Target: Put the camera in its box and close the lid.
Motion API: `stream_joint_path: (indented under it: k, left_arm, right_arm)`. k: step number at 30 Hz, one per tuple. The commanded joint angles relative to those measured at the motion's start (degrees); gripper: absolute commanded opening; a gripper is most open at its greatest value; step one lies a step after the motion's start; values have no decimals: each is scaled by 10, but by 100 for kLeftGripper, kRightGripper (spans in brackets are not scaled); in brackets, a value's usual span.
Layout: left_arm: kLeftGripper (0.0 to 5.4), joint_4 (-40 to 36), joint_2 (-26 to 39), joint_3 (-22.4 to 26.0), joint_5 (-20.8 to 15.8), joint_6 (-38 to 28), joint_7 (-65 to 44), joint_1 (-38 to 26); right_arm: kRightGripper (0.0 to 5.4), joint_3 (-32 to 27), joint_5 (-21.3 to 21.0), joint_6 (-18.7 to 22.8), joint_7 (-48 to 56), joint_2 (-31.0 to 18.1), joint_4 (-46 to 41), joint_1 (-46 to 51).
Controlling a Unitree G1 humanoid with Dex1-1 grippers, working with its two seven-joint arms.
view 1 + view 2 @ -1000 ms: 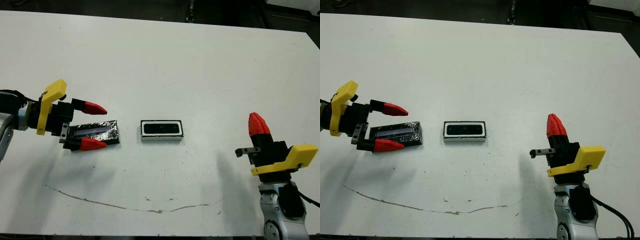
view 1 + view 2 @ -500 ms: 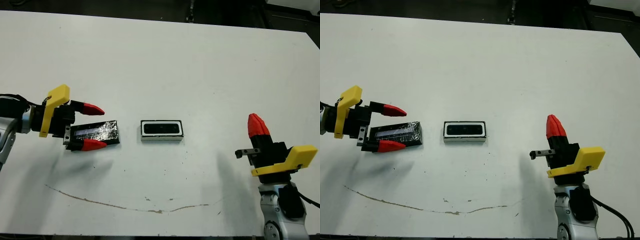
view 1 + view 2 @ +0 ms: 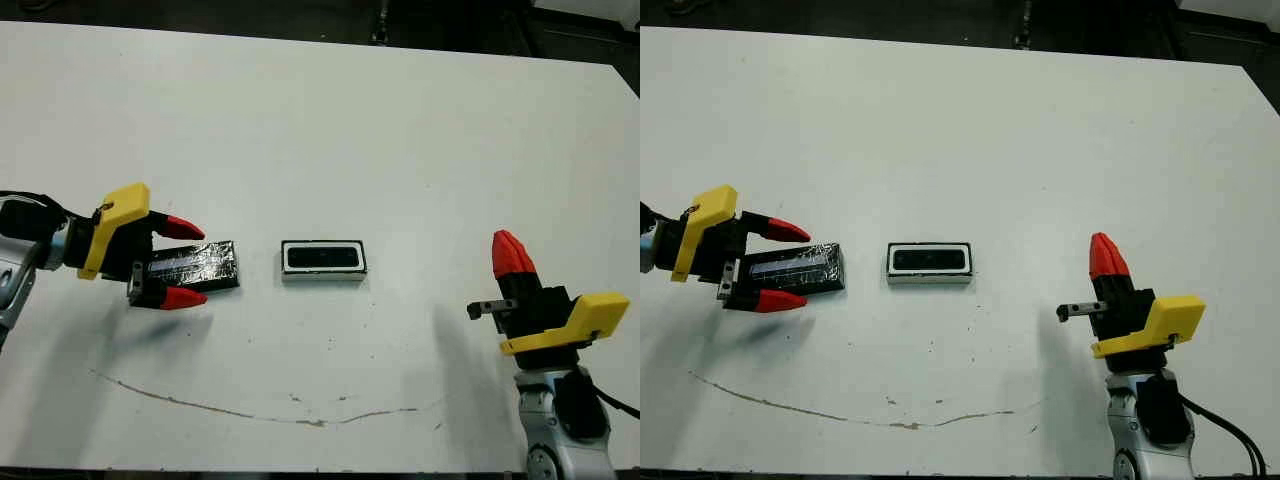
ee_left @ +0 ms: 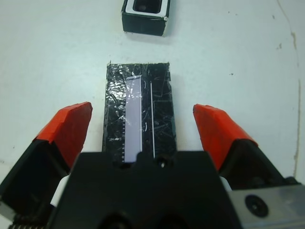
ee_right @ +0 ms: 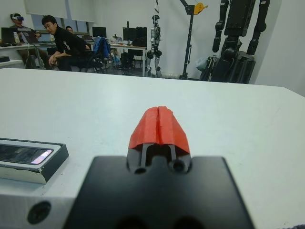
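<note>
The lid [image 3: 195,266], flat glossy black with a pale stripe, lies on the white table at the left. My left gripper [image 3: 192,264] is open and straddles the lid's left end, one red finger on each long side. In the left wrist view a gap shows between each finger [image 4: 66,126] and the lid [image 4: 140,114]. The box [image 3: 323,278], white inside with a dark rim, sits in the middle, and the black camera [image 3: 323,258] lies in it. My right gripper [image 3: 508,254] is shut on nothing, held up at the right, well away from the box.
A thin brown streak [image 3: 250,412] runs across the table near its front edge. In the right wrist view, seated people [image 5: 62,45] and standing robots [image 5: 236,43] show far beyond the table's far edge.
My left gripper has sunk lower around the lid and its fingers have stayed wide open. The lid, the box and my right gripper have stayed put.
</note>
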Motion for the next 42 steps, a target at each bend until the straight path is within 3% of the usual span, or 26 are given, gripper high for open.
stream_joint_path:
  k: [1,11,20,24,36,42]
  left_arm:
    - [540,-4,9,-6,15,-2,9,0]
    - [540,-4,8,-8,31,-5,18,6]
    - [540,-28,20,-23,34,99,23,-4]
    - [505,-24,22,-27,29,103,14,-9]
    - [323,-22,15,-12,21,99,32,4]
    - [316,-23,2,11,-9,98,51,16]
  right_arm:
    - [1,-2,3,1,-1,-7,6,5]
    - [1,-2,1,0,-1,-7,6,7]
    - [1,-3,-9,0,-4,-9,5,8]
    - [0,-1,-7,9,-8,-7,0,9]
    - [0,1,-2,10,-8,-5,1,8]
    - [0,2,-3,9,-7,-6,2,8]
